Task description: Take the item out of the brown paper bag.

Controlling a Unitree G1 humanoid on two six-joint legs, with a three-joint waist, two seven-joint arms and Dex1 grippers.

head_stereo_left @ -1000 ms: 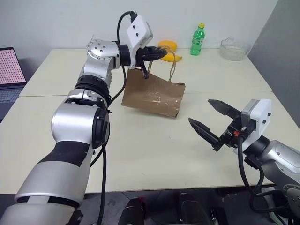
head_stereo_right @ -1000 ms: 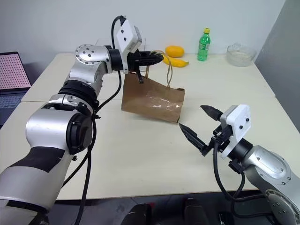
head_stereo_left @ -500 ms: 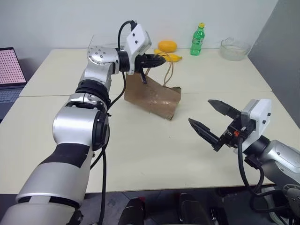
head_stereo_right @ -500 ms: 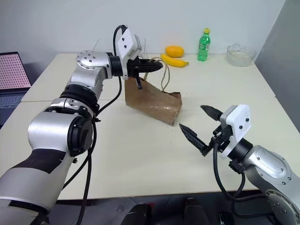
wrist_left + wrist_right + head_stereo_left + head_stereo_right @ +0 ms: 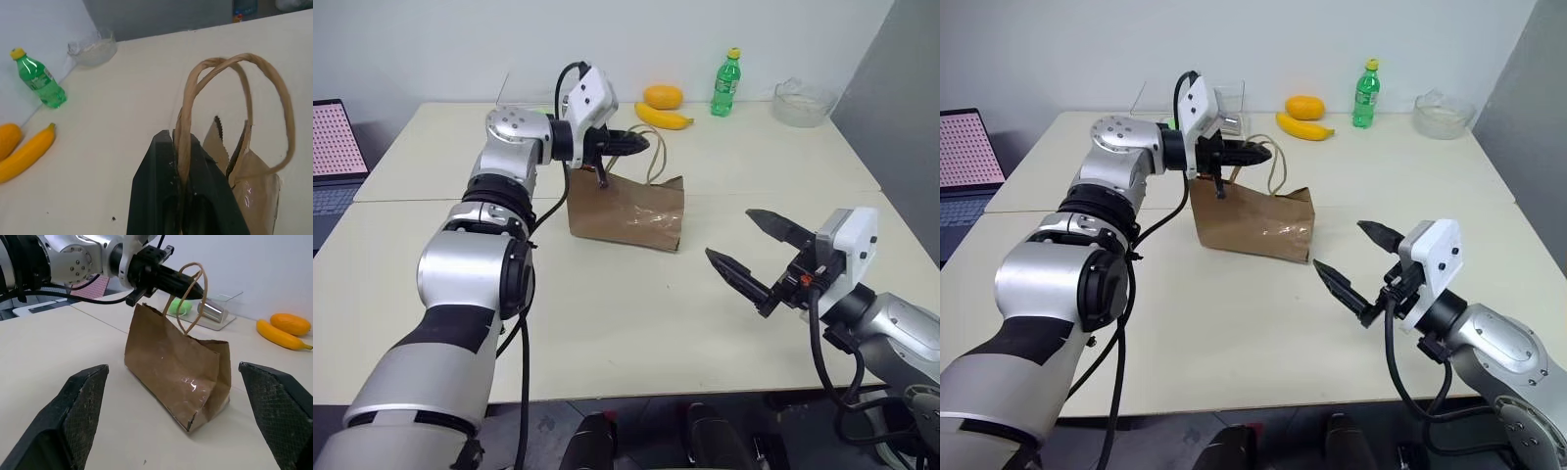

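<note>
The brown paper bag [image 5: 626, 211] stands upright on the cream table [image 5: 636, 323], its mouth pinched nearly together. My left gripper [image 5: 641, 144] hovers just above the bag's left top corner, shut on the tan cord handles [image 5: 182, 147], which loop out past the black fingers [image 5: 156, 191]. The right wrist view shows the same grip on the loops [image 5: 188, 281]. My right gripper [image 5: 730, 233] hangs open and empty above the table, to the right of the bag and nearer to me. The item is hidden from view.
Along the table's far edge lie a green bottle [image 5: 726, 83], a banana [image 5: 664, 117], an orange fruit [image 5: 663, 96] and a glass bowl [image 5: 800, 101]. A clear tray [image 5: 215, 313] sits behind the bag. A laptop [image 5: 333, 157] stands at the far left.
My left gripper has sunk and shifted left with the handles. The bag has gone from hanging tilted to standing upright on the table. The right arm has kept still.
</note>
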